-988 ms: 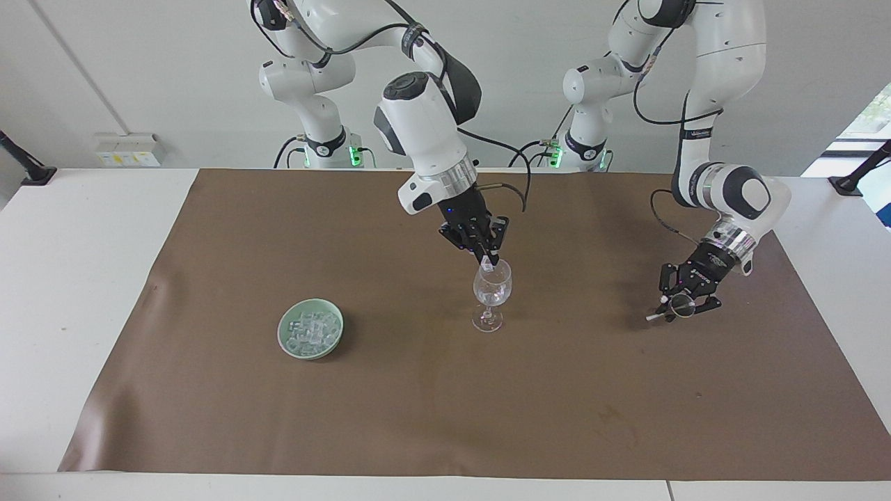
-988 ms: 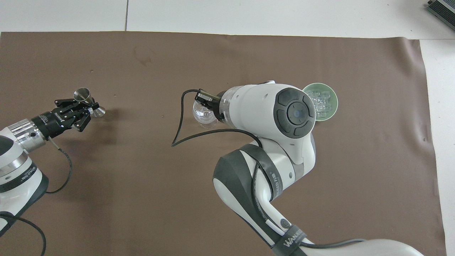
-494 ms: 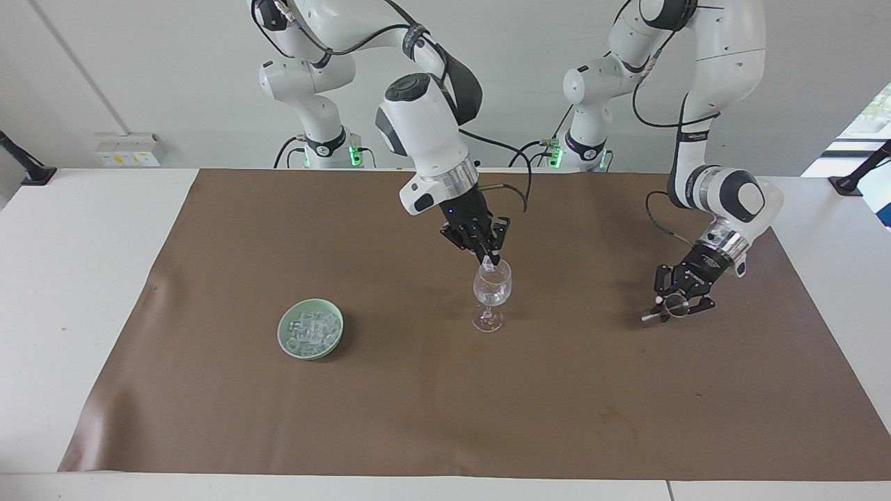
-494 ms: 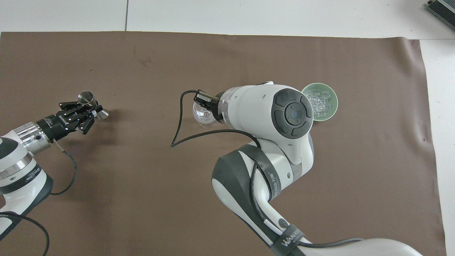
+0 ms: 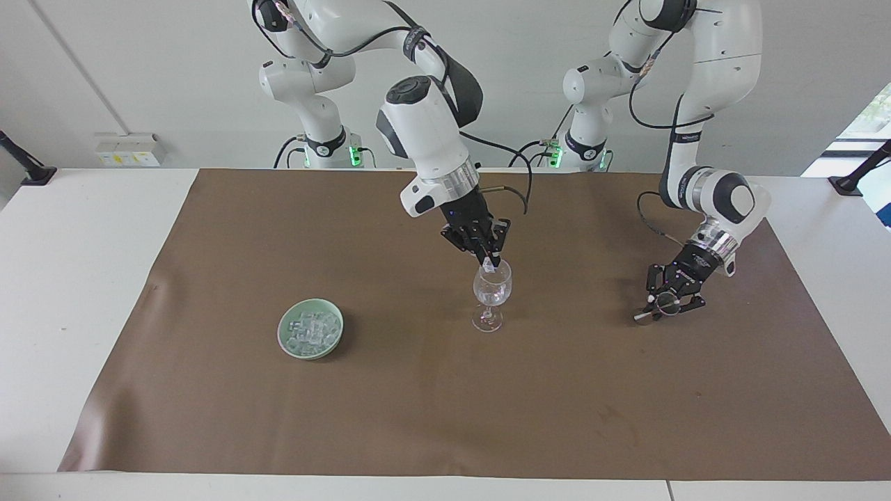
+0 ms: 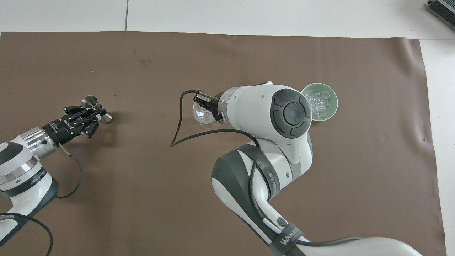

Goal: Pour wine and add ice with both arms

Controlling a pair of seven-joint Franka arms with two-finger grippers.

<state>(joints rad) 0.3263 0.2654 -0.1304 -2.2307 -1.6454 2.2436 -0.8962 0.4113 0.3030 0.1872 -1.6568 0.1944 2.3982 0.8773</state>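
Ice cube pinched in right gripper, poised at wine glass rim for a clean drop. Jigger clamped sideways in left gripper, low over mat. Bowl of ice toward right arm's end.

The right gripper is directly over the wine glass, which stands mid-mat. Beside it, toward the right arm's end, is the bowl of ice. Toward the left arm's end, the left gripper holds the jigger.
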